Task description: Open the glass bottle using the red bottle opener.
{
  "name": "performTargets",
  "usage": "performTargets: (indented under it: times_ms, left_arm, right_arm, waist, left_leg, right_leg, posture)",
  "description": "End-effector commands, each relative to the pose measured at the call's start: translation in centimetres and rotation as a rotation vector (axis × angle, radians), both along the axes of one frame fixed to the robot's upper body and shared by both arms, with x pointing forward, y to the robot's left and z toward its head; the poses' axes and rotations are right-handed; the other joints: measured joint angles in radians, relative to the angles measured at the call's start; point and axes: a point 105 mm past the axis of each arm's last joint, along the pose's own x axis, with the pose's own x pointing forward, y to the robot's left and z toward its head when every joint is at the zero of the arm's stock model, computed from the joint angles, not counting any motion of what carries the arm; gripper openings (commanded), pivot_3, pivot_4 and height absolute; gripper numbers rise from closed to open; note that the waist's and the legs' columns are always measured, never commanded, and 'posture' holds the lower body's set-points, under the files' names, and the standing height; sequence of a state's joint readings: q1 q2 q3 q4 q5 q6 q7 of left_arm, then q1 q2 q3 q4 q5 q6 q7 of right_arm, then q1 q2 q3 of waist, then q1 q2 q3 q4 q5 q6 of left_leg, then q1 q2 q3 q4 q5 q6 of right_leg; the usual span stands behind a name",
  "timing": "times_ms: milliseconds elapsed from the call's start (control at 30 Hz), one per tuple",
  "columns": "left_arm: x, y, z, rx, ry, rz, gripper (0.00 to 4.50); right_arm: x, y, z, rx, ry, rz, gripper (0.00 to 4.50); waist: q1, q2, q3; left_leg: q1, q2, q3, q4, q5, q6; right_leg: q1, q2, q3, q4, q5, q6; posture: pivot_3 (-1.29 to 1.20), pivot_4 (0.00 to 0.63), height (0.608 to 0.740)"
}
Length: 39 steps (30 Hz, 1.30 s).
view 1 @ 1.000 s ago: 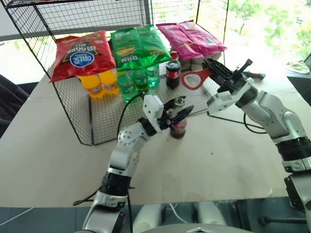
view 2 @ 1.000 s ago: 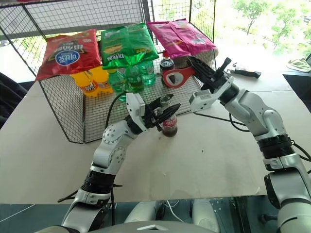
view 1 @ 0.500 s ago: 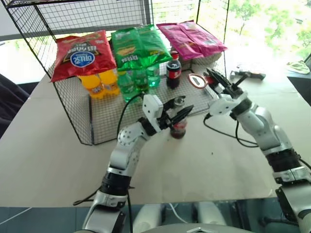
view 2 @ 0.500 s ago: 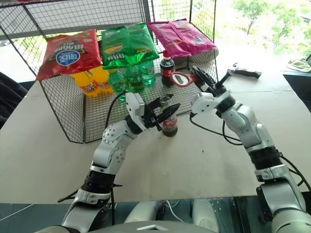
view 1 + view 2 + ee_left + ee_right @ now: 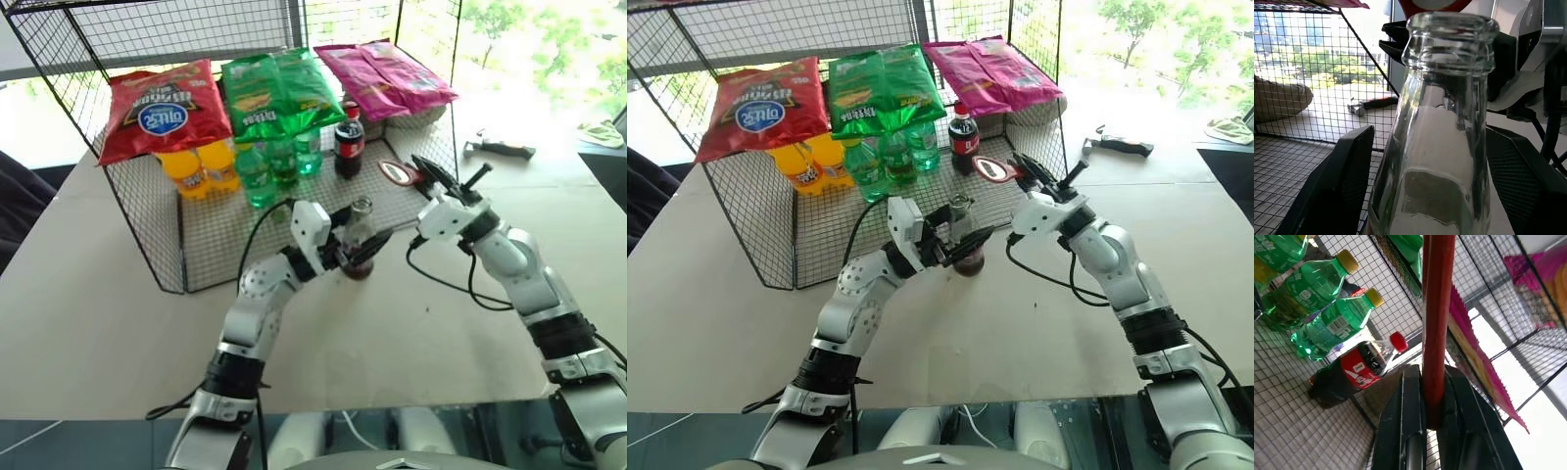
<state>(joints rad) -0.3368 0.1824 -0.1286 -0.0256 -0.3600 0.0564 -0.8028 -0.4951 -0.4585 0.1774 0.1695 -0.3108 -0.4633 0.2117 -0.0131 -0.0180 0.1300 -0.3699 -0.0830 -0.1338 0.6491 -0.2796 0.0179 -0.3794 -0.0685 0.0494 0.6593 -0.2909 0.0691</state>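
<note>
Tipping risk: left hand (image 5: 355,253) stands open around the glass bottle (image 5: 359,240); prying with the red bottle opener (image 5: 399,173), clamped in the right hand (image 5: 431,177), could topple it on the bench (image 5: 441,343).

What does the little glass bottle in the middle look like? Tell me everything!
The glass bottle is small and slim, of clear glass with a long neck, a red label and dark cola low down. Its mouth has no cap. It stands upright on the table before the wire rack. The left gripper brackets it, fingers apart, one on each side.
</note>
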Motion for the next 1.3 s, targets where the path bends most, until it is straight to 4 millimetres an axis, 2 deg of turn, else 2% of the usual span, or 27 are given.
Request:
performTargets:
  times_ms: [33,67,100,200,300,333,367,633,833,1000,1300]
  left_arm:
    - [-0.9,0.2,1.0,-0.004,-0.046,-0.020,3.61]
    - [-1.0,0.4,0.9,-0.001,-0.044,-0.019,3.65]
    - [-1.2,0.6,0.8,0.004,-0.041,-0.018,3.65]
    - [-1.6,1.0,0.7,0.013,-0.034,-0.015,3.65]
    - [-1.8,1.4,0.5,0.020,-0.026,-0.004,3.65]
    - [-1.9,1.5,0.4,0.024,-0.025,0.002,3.65]
    - [-1.9,1.6,0.4,0.026,-0.025,0.006,3.65]
    - [-1.7,3.2,0.1,0.056,-0.034,0.089,3.65]
    - [-1.4,3.3,0.4,0.058,-0.057,0.112,3.65]
    - [-1.3,5.1,1.1,0.062,-0.090,0.185,3.65]
    - [-2.8,4.1,0.6,0.080,-0.052,0.101,3.65]
  right_arm:
    - [-0.1,-0.5,-0.8,0.106,0.146,0.009,0.43]
    - [-0.1,-0.5,-1.5,0.128,0.199,0.009,0.88]
    - [-0.1,-0.6,-1.9,0.164,0.244,0.006,1.09]
    - [-0.3,-0.6,-2.5,0.248,0.332,0.017,2.45]
    - [-0.5,-0.5,-3.1,0.303,0.394,0.025,4.05]
    - [-0.5,-0.6,-3.3,0.321,0.409,0.023,4.34]
    - [-0.5,-0.6,-3.3,0.332,0.419,0.021,4.45]
    - [-0.5,-1.6,-4.0,0.351,0.449,-0.017,4.45]
    - [-0.4,-1.9,-4.1,0.357,0.451,-0.031,4.45]
    - [-0.7,-3.6,-5.1,0.350,0.478,-0.072,4.45]
    - [-0.8,-4.2,-5.6,0.340,0.489,-0.083,4.45]
  waist:
    - [0.000,0.000,0.000]
    - [0.000,0.000,0.000]
    - [0.000,0.000,0.000]
    - [0.000,0.002,0.002]
    - [0.001,0.002,0.003]
    - [0.001,0.002,0.002]
    - [0.001,0.002,0.002]
    - [0.001,0.002,0.003]
    - [0.001,0.002,0.003]
    - [0.002,0.002,0.003]
    - [0.001,0.002,0.003]
  left_leg:
    - [0.000,0.000,0.000,0.000,0.000,0.000]
    - [0.000,0.000,0.000,0.000,0.000,0.000]
    - [0.000,0.000,0.000,0.000,0.000,0.000]
    - [0.000,0.000,0.000,0.000,0.000,0.000]
    - [0.000,0.000,0.000,0.000,0.000,0.000]
    - [0.000,0.000,0.000,0.000,0.000,0.000]
    - [0.000,0.000,-0.001,0.000,0.000,0.000]
    - [-0.001,0.000,-0.001,0.000,0.000,0.000]
    - [-0.001,0.000,-0.001,0.000,0.000,0.000]
    - [-0.001,0.000,-0.001,0.000,0.000,0.000]
    - [-0.001,0.000,-0.001,0.000,0.000,0.000]
  right_leg:
    - [0.000,0.000,0.000,0.000,0.000,0.000]
    - [0.000,-0.001,0.000,0.000,0.000,0.000]
    - [0.000,-0.001,0.000,0.000,0.000,0.000]
    - [0.000,-0.002,0.000,0.000,0.000,0.000]
    - [0.000,-0.002,0.000,0.000,0.000,0.000]
    - [0.000,-0.002,0.000,0.000,0.000,0.000]
    - [0.000,-0.002,0.000,0.000,0.000,0.000]
    - [-0.001,-0.002,0.000,0.000,0.000,0.000]
    - [-0.001,-0.002,-0.001,0.000,0.000,0.000]
    - [-0.001,-0.002,-0.001,-0.001,0.000,0.000]
    - [-0.001,-0.002,-0.001,0.000,0.000,0.000]
  posture:
    - [0.00,0.150,0.740]
    - [0.00,0.150,0.740]
    - [0.00,0.150,0.740]
    - [0.00,0.150,0.740]
    - [0.00,0.150,0.740]
    - [0.00,0.150,0.740]
    - [0.00,0.150,0.740]
    - [0.00,0.150,0.740]
    - [0.00,0.150,0.740]
    - [0.00,0.150,0.740]
    - [0.00,0.150,0.740]
